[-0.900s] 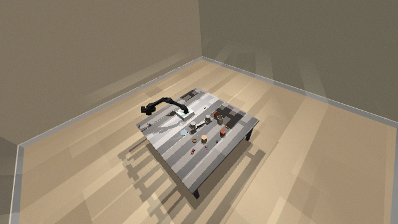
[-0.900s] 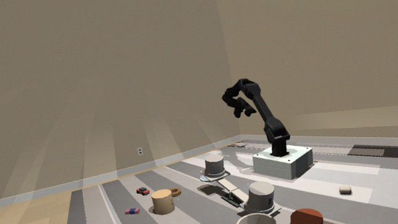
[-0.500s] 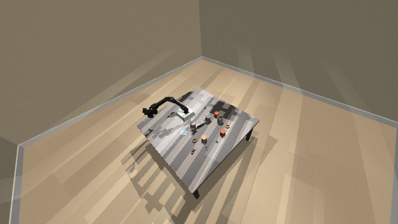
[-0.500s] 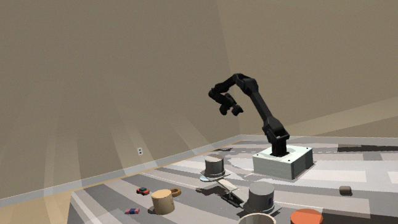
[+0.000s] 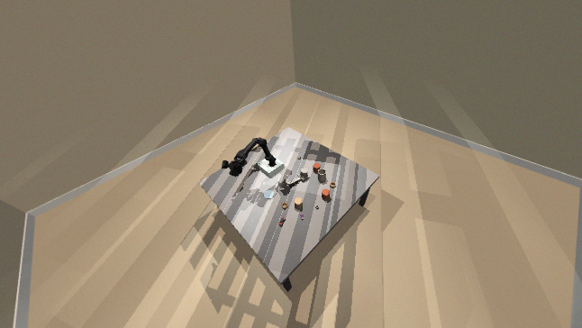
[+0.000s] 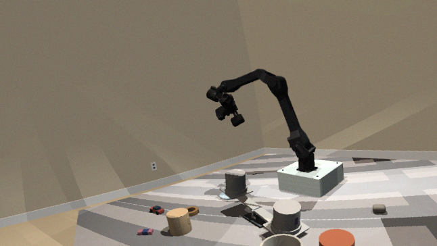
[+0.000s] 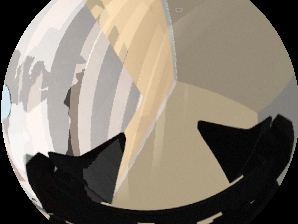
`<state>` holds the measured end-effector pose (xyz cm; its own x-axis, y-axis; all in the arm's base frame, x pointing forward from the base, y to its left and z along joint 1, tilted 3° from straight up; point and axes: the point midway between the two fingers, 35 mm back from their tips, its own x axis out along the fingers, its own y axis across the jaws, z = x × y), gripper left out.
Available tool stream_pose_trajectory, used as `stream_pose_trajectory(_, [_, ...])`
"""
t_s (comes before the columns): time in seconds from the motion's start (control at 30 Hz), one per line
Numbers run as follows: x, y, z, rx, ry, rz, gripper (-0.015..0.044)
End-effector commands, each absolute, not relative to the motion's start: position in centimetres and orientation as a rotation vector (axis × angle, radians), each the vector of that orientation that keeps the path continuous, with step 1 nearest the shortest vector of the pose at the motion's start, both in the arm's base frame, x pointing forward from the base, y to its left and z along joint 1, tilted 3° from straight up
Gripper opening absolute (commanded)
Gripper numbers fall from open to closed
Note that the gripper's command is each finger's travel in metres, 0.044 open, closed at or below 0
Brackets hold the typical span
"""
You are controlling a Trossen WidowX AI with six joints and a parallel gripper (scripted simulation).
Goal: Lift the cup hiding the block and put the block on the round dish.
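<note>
Two identical grey cups stand upside down on the ends of a small balance (image 6: 251,210) (image 5: 294,180). One cup (image 6: 235,182) (image 5: 285,185) is on the far end in the exterior view, the other cup (image 6: 287,215) (image 5: 304,173) on the near end. A pale blue round dish (image 5: 268,194) (image 6: 222,195) lies on the table beside the far cup, mostly hidden behind it in the exterior view. No block shows on the balance. My gripper (image 6: 230,117) (image 5: 230,168) (image 7: 161,131) is open and empty, high in the air beyond the table's edge, far from both cups. The wrist view shows the table top, floor and walls.
The arm's white base (image 6: 311,178) (image 5: 270,168) stands behind the balance. A tan cylinder (image 6: 178,221), a ring (image 6: 193,211), a toy car (image 6: 156,209), a pink-blue block (image 6: 145,231), an orange cylinder (image 6: 336,238), an open cup (image 6: 281,240) and a grey pebble (image 6: 379,208) lie around.
</note>
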<state>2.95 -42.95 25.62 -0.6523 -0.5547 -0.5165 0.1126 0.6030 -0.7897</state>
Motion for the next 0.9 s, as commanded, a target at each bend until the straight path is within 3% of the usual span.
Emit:
stream_pose_trajectory(0.0, [7.3, -40.4, 26.3, -0.398, 1.894, -1.081, 0.0440])
stream_pose_trajectory(0.47, [18.3, -29.6, 27.1, -0.451, 1.427, -0.984, 0.0440])
stream_pose_trajectory(0.87, [22.7, -18.0, 26.2, -0.371, 1.092, -0.764, 0.0440])
